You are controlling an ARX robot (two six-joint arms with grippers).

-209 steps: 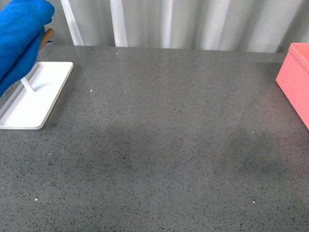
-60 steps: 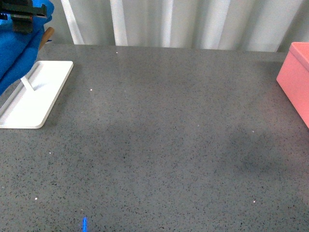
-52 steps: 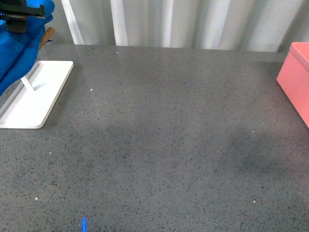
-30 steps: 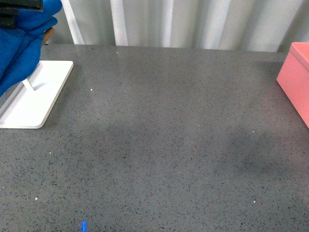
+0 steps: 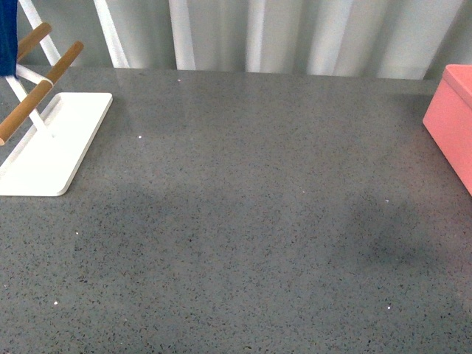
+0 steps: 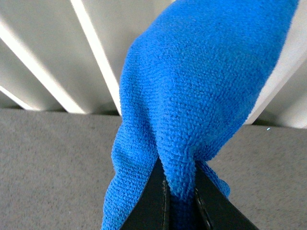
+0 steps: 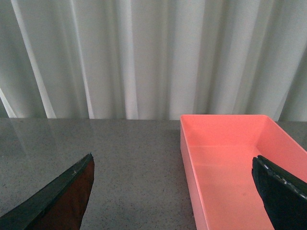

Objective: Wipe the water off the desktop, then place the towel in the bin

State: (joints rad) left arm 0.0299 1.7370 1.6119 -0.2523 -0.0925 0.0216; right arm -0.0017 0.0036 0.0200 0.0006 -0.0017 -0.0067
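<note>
The bright blue towel point(image 6: 192, 86) hangs bunched in my left gripper point(image 6: 178, 177), whose black jaws are shut on a fold of it, above the dark grey speckled desktop point(image 6: 48, 167). In the front view only a sliver of the towel point(image 5: 7, 37) shows at the top left edge; neither gripper shows there. The salmon-pink bin point(image 5: 451, 125) stands at the right edge of the desktop point(image 5: 243, 206). My right gripper point(image 7: 171, 163) is open and empty, held near the bin point(image 7: 230, 158), which is empty inside. I see no plain puddle of water.
A flat white tray point(image 5: 51, 147) with slanted wooden bars point(image 5: 33, 99) stands at the far left. A pale pleated curtain point(image 5: 258, 33) closes off the desktop's far edge. Faint darker patches point(image 5: 383, 236) mark the desktop right of centre.
The towel, draped over the wooden bars before, has been lifted up and left, almost out of the front view. The bars now stand bare.
</note>
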